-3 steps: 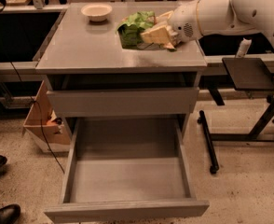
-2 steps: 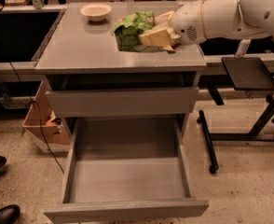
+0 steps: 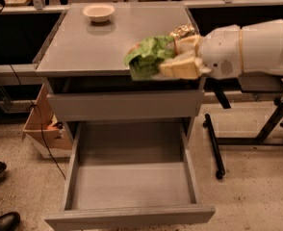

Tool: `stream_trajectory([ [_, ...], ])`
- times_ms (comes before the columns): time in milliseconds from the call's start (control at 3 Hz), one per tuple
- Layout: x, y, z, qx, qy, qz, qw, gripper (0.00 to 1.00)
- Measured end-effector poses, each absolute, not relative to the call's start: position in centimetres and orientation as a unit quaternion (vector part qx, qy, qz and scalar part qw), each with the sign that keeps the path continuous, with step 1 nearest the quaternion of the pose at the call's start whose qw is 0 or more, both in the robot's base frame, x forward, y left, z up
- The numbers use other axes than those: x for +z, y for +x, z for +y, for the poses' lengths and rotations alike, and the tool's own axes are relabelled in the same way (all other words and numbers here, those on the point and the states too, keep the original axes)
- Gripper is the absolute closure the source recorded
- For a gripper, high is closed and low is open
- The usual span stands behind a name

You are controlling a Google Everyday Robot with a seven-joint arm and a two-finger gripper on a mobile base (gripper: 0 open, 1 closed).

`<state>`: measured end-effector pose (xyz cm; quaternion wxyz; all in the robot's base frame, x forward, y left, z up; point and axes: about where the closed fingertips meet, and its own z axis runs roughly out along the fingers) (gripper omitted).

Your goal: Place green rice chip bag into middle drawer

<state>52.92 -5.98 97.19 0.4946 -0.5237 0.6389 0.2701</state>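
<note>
We see the grey cabinet (image 3: 83,47) filling the middle of the view, and everything else sits around it. Out of the cabinet's lower front the middle drawer (image 3: 132,184) is pulled far towards us, its flat bottom bare, its low side walls and plain front edge all in view, so there is free space straight above it up to the cabinet's front edge. Above the drawer, the upper drawer front (image 3: 124,105) sits flush in the cabinet. From the cabinet's right side the white arm (image 3: 250,47) reaches in level over the front right corner of the top. On the speckled floor (image 3: 247,191) to the cabinet's right stands a black stand (image 3: 216,143) on small wheels, close to the open drawer's right wall but apart from it. To the cabinet's left a cardboard box (image 3: 40,129) leans by its base, and further towards us on that side are two black shoes (image 3: 2,220). At the arm's end the gripper (image 3: 173,57) hangs over the front right part of the cabinet's top, its cream fingers (image 3: 182,67) clamped from the right on the green rice chip bag (image 3: 148,57). The bag is crumpled, its lower end reaching the cabinet's front edge; we cannot tell whether it touches the top. Just behind the gripper, on the top's right edge, a gold can (image 3: 182,31) shows. A white bowl (image 3: 98,12) sits at the back left of the cabinet's top, well apart from the bag.
</note>
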Motion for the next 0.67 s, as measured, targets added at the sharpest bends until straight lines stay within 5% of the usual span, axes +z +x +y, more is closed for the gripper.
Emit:
stream_trajectory([
  [667,93.24,49.74,-7.01,0.263,-0.547,0.638,0.474,1.00],
])
